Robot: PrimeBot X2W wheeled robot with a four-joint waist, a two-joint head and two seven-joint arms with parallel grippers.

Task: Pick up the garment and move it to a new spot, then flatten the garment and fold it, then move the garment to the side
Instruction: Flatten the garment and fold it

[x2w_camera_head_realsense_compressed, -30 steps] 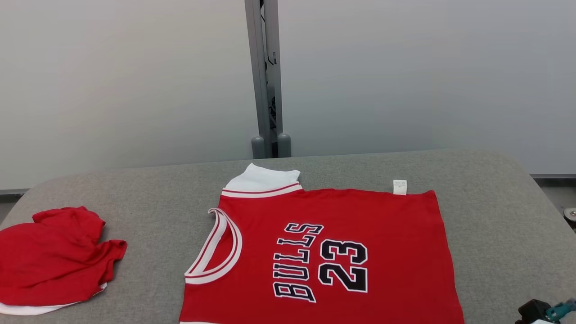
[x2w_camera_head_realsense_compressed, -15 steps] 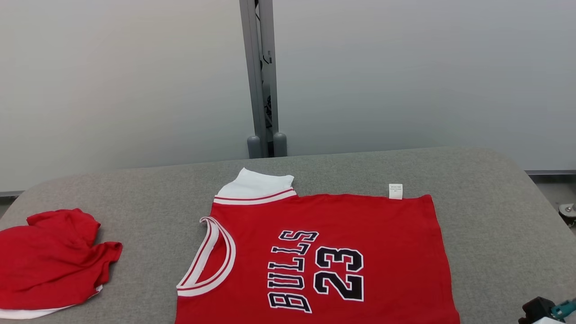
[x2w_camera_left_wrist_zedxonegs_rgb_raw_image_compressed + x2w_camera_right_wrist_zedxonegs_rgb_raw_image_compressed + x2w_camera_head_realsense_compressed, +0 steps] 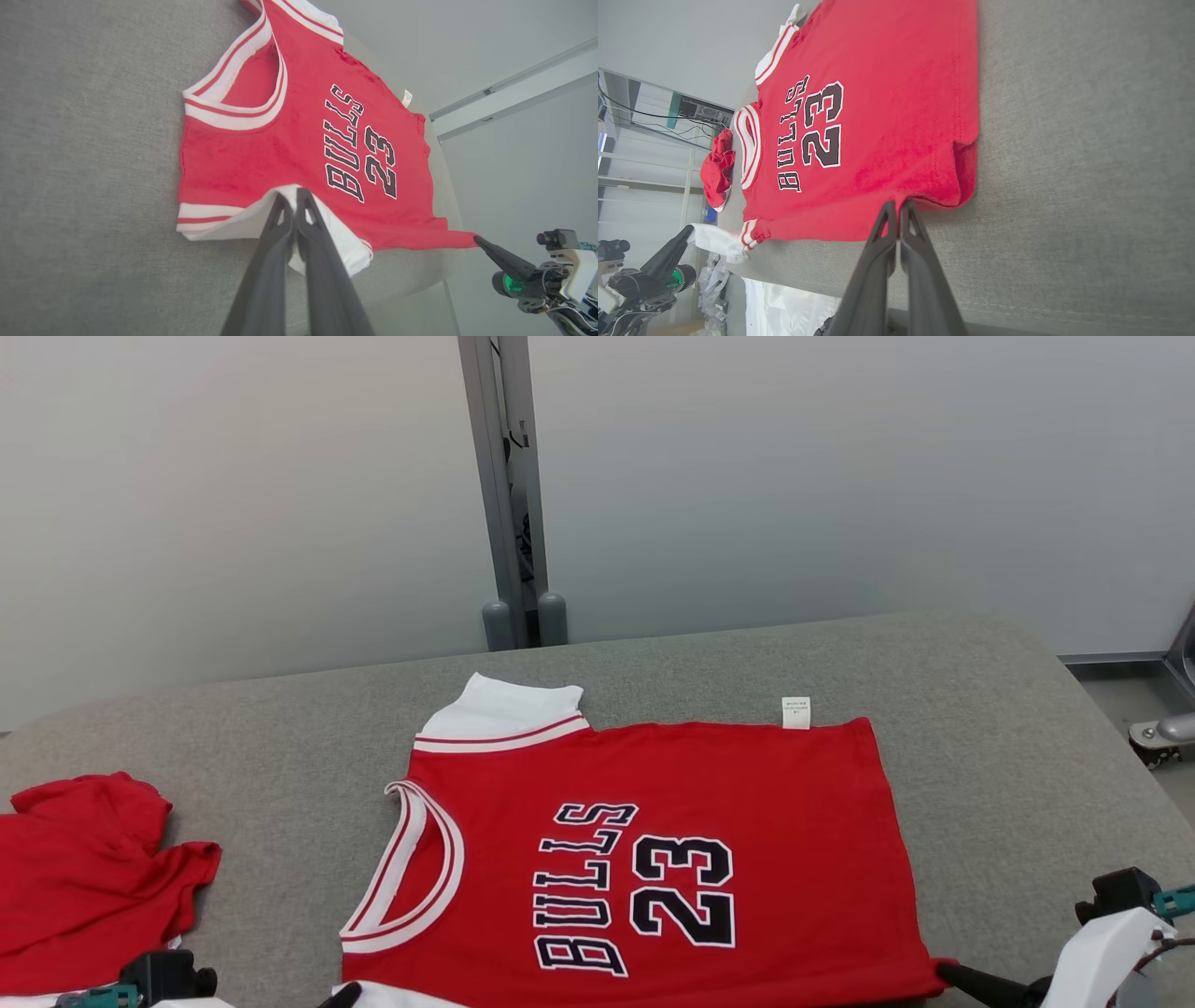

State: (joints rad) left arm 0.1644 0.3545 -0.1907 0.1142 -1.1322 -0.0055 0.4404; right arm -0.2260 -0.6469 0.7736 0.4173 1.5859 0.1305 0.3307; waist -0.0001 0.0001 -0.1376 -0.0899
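Garment [image 3: 653, 840]: lay spread flat on the grey surface [image 3: 1008, 728], lettering up. Clamped by the left pincer [image 3: 293, 193] at its white near sleeve, by the right pincer [image 3: 896, 205] at its red hem corner. Crumpled red cloth [image 3: 84, 877] well apart at left.

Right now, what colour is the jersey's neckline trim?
Neckline trim: white, red-striped; left wrist view shows best.

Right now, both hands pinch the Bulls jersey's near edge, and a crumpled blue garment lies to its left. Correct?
Not quite: the crumpled garment is red, per the head view. The left hand and right hand do pinch the jersey.
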